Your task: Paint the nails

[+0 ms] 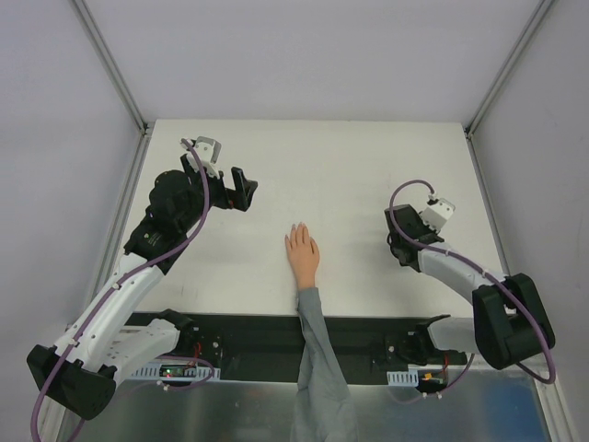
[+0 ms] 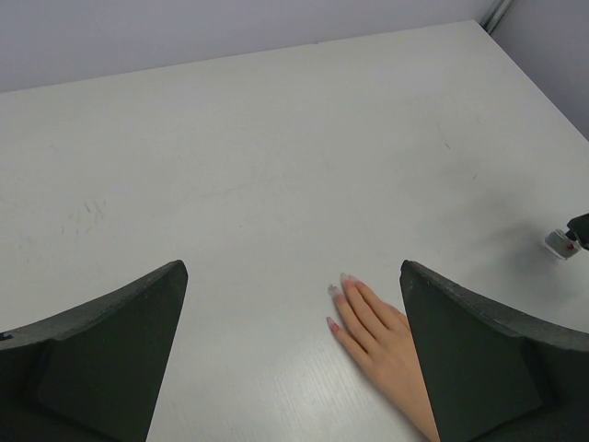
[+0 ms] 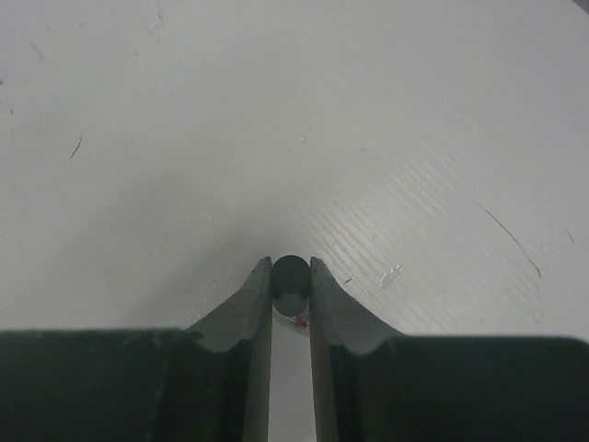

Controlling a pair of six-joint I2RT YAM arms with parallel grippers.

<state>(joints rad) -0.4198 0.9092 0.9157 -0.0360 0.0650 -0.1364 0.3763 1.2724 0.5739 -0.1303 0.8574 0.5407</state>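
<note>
I pinch a small dark round thing [image 3: 291,272] in my right gripper [image 3: 292,287] for painting, my left gripper [image 1: 241,190] hangs wide open, and the nails [image 2: 334,291] lie face up on the hand [image 1: 303,253], near the middle, easy to reach.

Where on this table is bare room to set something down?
Free: the far half of the table, beyond the left gripper and right gripper; also the strips between each and the mannequin hand. Crowded only near the arm bases.
</note>
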